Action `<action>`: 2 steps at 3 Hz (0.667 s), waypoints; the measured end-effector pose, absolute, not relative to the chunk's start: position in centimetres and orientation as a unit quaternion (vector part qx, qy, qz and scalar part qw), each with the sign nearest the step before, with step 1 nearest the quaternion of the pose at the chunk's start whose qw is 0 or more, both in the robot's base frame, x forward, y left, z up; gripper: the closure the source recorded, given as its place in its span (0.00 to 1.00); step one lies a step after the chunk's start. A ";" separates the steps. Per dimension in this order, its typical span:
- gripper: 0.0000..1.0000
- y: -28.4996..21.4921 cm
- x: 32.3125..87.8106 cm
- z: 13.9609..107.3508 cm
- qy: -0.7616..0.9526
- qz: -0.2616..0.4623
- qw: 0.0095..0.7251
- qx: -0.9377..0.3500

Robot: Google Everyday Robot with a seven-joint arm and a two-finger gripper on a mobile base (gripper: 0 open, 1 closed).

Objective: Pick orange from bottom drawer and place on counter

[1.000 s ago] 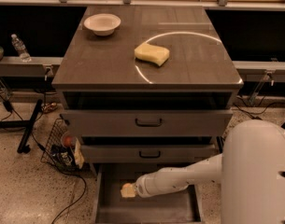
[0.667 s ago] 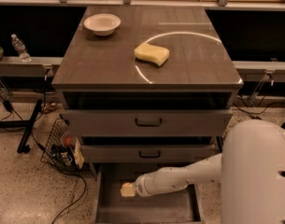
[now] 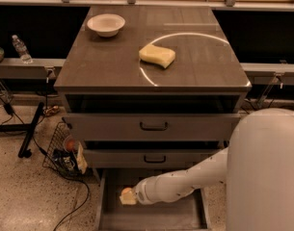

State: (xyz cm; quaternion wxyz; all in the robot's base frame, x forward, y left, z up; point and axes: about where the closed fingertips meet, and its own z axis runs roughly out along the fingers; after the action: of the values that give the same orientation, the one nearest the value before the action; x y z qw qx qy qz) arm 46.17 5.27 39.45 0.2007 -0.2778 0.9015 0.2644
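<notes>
You are looking at a robotics test lab. A lone cabinet [image 3: 194, 126] of 3 drawers stands on a speckled hard floor [image 3: 21, 196], flanked by bare metal benches [image 3: 28, 69]. Loose cables [image 3: 78, 201] and a wire basket [image 3: 55, 150] lie at its foot, and a water bottle [image 3: 20, 48] stands on the left bench. Your robot's gripper [image 3: 127, 197] sits low inside the open bottom drawer [image 3: 156, 219].

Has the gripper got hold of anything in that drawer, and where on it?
Cannot be told. The gripper is down in the bottom drawer, right at the orange, but a hold on it does not show.
</notes>
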 end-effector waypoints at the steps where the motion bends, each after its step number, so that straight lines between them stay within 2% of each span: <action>1: 1.00 6.3 43.1 45.8 0.892 0.228 0.225 -0.320; 2: 1.00 6.3 43.1 45.7 0.891 0.234 0.225 -0.317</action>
State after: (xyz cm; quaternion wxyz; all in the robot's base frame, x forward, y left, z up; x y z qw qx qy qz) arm 43.10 6.28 45.74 0.2254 -0.3165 0.8913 0.2336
